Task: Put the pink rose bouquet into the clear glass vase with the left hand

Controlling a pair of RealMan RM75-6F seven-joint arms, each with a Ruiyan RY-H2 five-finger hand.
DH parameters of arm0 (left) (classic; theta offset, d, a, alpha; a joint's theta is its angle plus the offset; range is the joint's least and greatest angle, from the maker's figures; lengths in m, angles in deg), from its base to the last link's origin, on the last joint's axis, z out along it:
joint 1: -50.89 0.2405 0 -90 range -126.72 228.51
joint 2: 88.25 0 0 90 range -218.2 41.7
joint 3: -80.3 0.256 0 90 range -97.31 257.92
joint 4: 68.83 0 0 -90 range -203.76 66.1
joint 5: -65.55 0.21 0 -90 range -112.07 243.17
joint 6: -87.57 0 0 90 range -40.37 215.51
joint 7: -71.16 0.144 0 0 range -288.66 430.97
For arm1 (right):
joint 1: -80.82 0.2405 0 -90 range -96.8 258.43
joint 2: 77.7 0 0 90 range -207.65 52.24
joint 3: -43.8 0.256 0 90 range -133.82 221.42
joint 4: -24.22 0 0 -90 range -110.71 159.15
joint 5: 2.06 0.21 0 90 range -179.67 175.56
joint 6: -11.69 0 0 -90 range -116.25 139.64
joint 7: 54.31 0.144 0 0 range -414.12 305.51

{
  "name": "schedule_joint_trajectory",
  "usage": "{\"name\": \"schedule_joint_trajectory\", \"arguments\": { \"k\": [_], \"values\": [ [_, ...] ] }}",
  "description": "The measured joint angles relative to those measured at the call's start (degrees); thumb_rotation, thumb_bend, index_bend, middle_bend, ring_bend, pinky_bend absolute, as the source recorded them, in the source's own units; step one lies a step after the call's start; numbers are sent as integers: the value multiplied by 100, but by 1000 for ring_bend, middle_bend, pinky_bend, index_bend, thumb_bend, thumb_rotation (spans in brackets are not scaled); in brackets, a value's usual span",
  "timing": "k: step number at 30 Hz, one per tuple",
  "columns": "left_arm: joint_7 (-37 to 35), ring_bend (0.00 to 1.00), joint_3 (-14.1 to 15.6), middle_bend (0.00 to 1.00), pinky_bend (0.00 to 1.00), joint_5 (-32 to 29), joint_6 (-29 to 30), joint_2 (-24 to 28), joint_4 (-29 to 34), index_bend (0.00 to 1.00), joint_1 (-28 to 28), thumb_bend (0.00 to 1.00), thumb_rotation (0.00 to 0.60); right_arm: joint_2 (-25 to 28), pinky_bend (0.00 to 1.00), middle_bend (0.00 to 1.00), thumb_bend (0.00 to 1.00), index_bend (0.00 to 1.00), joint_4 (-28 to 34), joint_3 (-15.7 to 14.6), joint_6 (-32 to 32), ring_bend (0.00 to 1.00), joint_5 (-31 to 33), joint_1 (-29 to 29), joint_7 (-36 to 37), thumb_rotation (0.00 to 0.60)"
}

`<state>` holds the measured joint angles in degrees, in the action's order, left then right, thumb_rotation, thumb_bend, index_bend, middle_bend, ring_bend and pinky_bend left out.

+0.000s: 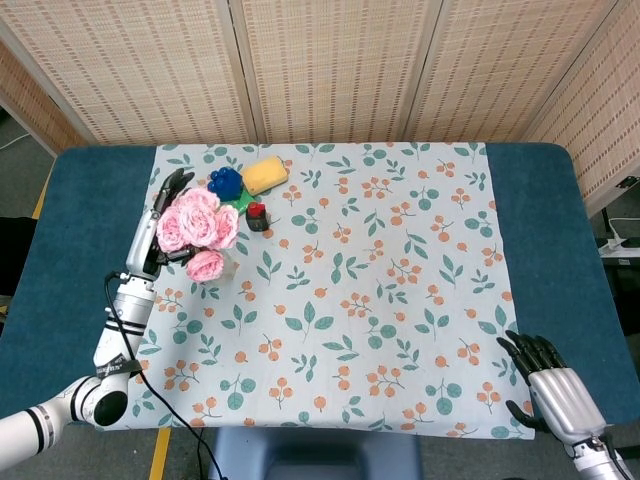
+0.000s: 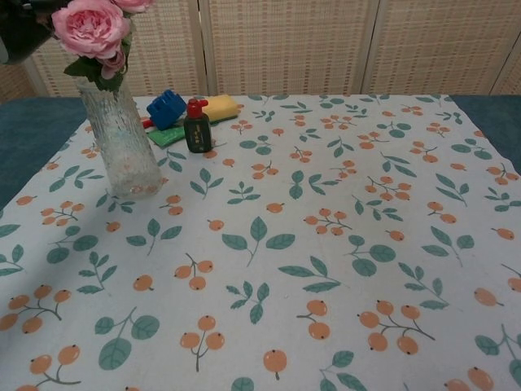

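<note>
The pink rose bouquet (image 1: 200, 226) (image 2: 94, 28) stands with its stems down in the neck of the clear glass vase (image 2: 122, 138) (image 1: 226, 268), at the left of the floral cloth. My left hand (image 1: 163, 222) is close against the left side of the blooms with its fingers (image 1: 173, 187) stretched out and apart; the thumb reaches toward the lowest rose. In the chest view only a dark edge of this hand (image 2: 18, 32) shows at the top left corner. My right hand (image 1: 553, 385) hovers over the near right corner of the table, fingers spread, holding nothing.
Just behind the vase sit a blue toy block (image 1: 226, 181) (image 2: 166, 107), a yellow sponge (image 1: 265, 174) (image 2: 221, 106), a green piece (image 2: 175, 134) and a small dark bottle with a red cap (image 1: 257, 216) (image 2: 196, 126). A woven screen (image 1: 330, 70) stands behind the table.
</note>
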<state>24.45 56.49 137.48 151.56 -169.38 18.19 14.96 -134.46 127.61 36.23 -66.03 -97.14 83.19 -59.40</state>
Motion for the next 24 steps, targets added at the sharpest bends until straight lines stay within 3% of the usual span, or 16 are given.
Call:
{"name": "schedule_joint_trajectory", "arguments": {
  "k": [14, 24],
  "values": [
    [678, 0, 656, 0, 87, 96, -123, 315, -46, 0, 376, 336, 600, 44, 0, 0, 213, 0, -8, -56, -77, 0, -160, -23, 106, 600],
    [775, 0, 837, 0, 83, 245, 63, 400, -148, 0, 600, 333, 600, 38, 0, 0, 213, 0, -1, -61, -75, 0, -166, -27, 87, 600]
  ]
}}
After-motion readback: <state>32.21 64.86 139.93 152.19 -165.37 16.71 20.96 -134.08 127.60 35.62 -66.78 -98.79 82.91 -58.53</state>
